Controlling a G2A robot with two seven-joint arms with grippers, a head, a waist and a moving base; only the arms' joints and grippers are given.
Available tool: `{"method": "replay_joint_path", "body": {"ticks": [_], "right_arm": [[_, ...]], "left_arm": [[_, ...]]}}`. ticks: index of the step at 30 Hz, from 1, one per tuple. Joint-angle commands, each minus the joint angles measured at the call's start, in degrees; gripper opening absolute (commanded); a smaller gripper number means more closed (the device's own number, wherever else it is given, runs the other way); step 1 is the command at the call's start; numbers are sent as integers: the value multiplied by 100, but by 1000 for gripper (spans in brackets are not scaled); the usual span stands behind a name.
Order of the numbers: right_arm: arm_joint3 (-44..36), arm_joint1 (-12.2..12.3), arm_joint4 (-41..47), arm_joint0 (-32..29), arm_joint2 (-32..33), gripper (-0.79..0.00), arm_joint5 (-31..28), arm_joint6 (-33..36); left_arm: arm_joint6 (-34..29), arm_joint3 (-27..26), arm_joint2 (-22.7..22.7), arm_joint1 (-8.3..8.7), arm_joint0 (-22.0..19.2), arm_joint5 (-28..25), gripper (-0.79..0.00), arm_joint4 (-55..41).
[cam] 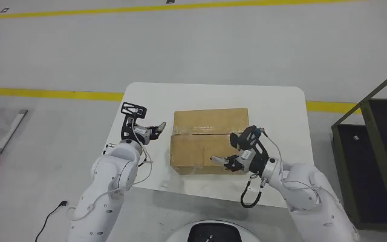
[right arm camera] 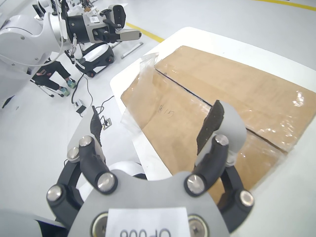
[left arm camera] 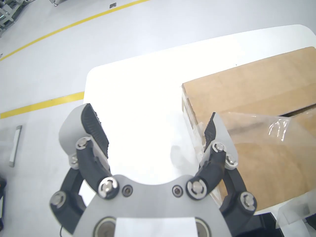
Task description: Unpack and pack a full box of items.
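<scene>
A closed brown cardboard box [cam: 208,140] lies in the middle of the white table [cam: 272,103]. Its top flaps meet in a seam [right arm camera: 182,88] covered by clear tape. A loose strip of that tape [right arm camera: 147,62] stands up at the box's left end, and in the left wrist view the strip [left arm camera: 266,124] hangs just beyond one fingertip. My left gripper [cam: 158,130] is open above the table, just left of the box, holding nothing. My right gripper [cam: 222,150] is open at the box's front right, with one finger [right arm camera: 212,122] over the lid and the other off the front edge.
A dark metal rack [cam: 363,151] stands on the floor to the right of the table. Bare tabletop shows left of the box [left arm camera: 138,94] and behind it. Cables and a small device [right arm camera: 80,104] lie on the floor near the table's front left.
</scene>
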Motion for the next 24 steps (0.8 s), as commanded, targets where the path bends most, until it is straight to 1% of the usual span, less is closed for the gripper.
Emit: {"method": "replay_joint_path", "body": {"ticks": [1,3,6,8,12,14,16,17,20,21,22,23,24], "right_arm": [[21,-1,-270,29,-151,0,7,-52],[73,-13,-470,70,-312,0,90,-150],[138,-41,-661,168,-648,0,239,-121],[194,-64,-884,259,-857,0,437,-110],[333,-132,-854,441,-1257,0,896,45],[414,-161,-801,547,-1397,-108,1147,212],[474,-192,-726,643,-1535,-345,1352,335],[518,-207,-689,689,-1595,-403,1458,413],[604,-247,-635,841,-1769,-474,1692,599],[630,-258,-666,889,-1819,-523,1758,618],[670,-270,-672,926,-1866,-634,1832,661],[687,-279,-707,971,-1902,-727,1900,679],[702,-286,-716,992,-1923,-785,1946,690]], "left_arm": [[-5,-5,-23,-2,86,56,0,-23],[13,4,-35,-3,124,85,0,-6],[20,34,-41,-9,145,113,0,-24],[22,45,-42,-10,146,114,0,-27],[22,45,-42,-10,146,114,0,-27],[22,45,-42,-10,146,114,0,-27],[22,45,-42,-10,146,114,0,-27],[22,45,-42,-10,146,114,0,-27],[22,45,-42,-10,146,114,0,-27],[22,45,-42,-10,146,114,0,-27],[22,45,-42,-10,146,114,0,-27],[22,45,-42,-10,146,114,0,-27],[22,45,-42,-10,146,114,0,-27]]}}
